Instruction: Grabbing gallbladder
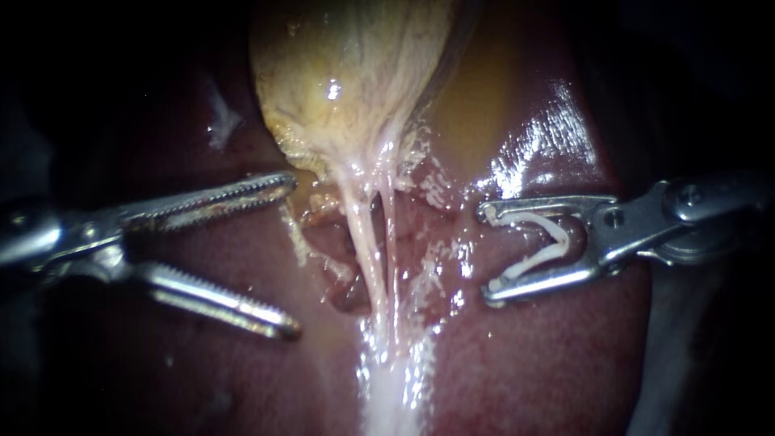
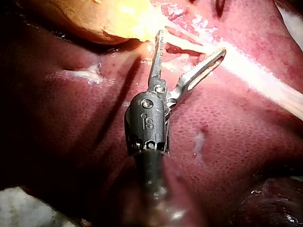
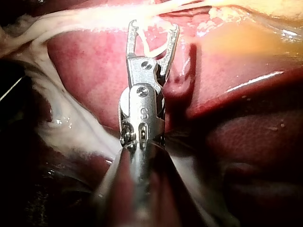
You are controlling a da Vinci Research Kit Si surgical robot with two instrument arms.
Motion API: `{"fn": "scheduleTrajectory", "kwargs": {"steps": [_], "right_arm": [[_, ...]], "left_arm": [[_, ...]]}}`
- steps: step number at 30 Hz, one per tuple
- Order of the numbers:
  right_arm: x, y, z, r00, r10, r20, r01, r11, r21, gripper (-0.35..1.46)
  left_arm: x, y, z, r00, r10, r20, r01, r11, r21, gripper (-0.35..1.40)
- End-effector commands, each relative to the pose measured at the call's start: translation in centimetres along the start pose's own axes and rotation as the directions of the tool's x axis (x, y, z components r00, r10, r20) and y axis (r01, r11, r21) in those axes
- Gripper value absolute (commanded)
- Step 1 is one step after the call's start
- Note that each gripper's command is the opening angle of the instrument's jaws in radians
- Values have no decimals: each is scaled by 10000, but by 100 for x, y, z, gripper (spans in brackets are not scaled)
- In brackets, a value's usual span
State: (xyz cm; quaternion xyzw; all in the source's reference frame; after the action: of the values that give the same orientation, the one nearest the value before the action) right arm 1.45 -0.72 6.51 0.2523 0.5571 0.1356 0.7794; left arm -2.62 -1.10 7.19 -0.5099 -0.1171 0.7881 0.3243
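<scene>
Gallbladder [image 1: 355, 81], yellowish and wet, lies at the upper middle of the endoscope view on the dark red liver [image 1: 525, 363]. It narrows downward into pale strands [image 1: 375, 242] that run between my two instruments. My left instrument [image 1: 292, 255] gapes wide and grasps nothing. Its upper toothed half points at the lower edge of the gallbladder, just beside it, and I cannot tell whether it touches. Its lower half lies over bare liver, apart from the strands. My right instrument [image 1: 488, 253] faces the strands from the other side, near them but clear of them. It is spread around a white clip [image 1: 549, 242], whose two legs lie against its inner faces, so it holds the clip.
</scene>
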Motion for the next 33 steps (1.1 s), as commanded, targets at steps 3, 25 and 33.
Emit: {"fn": "scheduleTrajectory", "kwargs": {"steps": [3, 25, 33], "right_arm": [[0, 0, 0, 10000, -1, 2, 1, 10000, 1, 49], [0, 0, 0, 10000, 0, 2, 0, 10000, -1, 49], [0, 0, 0, 10000, 0, 2, 0, 10000, 2, 49]], "left_arm": [[1, -2, -1, 10000, -7, 8, 7, 9999, -135, 121], [-45, -68, 16, 9576, -2814, 622, 2816, 9595, 51, 87], [-53, -87, 29, 9353, -3469, 692, 3469, 9378, 134, 76]]}}
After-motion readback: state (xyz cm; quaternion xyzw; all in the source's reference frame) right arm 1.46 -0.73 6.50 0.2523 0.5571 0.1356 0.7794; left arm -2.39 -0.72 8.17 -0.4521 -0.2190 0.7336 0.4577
